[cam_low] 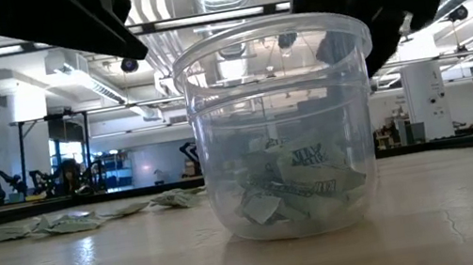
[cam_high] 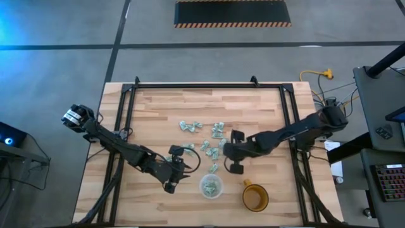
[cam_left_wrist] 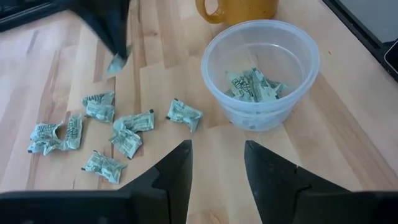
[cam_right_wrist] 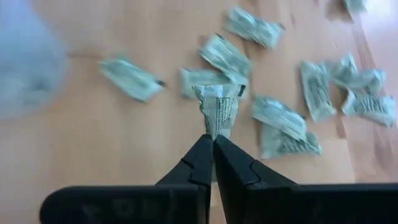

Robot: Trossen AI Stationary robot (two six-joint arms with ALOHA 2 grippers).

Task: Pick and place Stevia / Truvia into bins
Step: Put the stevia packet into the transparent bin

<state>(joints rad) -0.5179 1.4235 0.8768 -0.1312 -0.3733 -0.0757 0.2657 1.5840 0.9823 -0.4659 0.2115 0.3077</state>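
Observation:
Several pale green and white Stevia sachets lie scattered flat on the wooden table. More sachets lie in the clear plastic cup, which stands on its base near the front edge. My right gripper is shut on one sachet, above the pile and just beyond the cup. That same gripper and its sachet also show in the left wrist view. My left gripper hovers open to the left of the cup, holding nothing. My right gripper pinches one short end of the sachet between its two fingertips, only at their free ends. The fingers slant down from the table's right side. The sachet sticks out past the tips, crumpled, lifted clear of the table and of the other sachets.
An amber mug with a handle stands right of the cup near the front edge. Black frame rails run along the table's left, far and right sides. Bare wood lies at the table's far part and left of the sachets.

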